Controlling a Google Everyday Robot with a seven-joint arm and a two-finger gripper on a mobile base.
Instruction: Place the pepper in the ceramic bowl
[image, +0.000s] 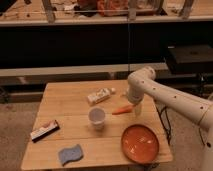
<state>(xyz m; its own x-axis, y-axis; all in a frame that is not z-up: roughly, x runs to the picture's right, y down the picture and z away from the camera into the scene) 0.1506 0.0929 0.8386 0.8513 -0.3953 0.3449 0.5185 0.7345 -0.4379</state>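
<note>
Dim, warm light, soft focus throughout.
Light from above reaches the table (65, 102); behind it, near-black shadow. The gripper (137, 110), low at the table's right just beside the pepper (122, 110), is a pale blur.

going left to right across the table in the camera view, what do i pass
snack bar → blue sponge → cup → pepper → gripper, just right of the pepper. The carton overlaps the cup and the ceramic bowl overlaps the gripper, so both are left out.

end effector (137, 108) beside pepper (122, 110), cup (97, 117) nearby
</note>
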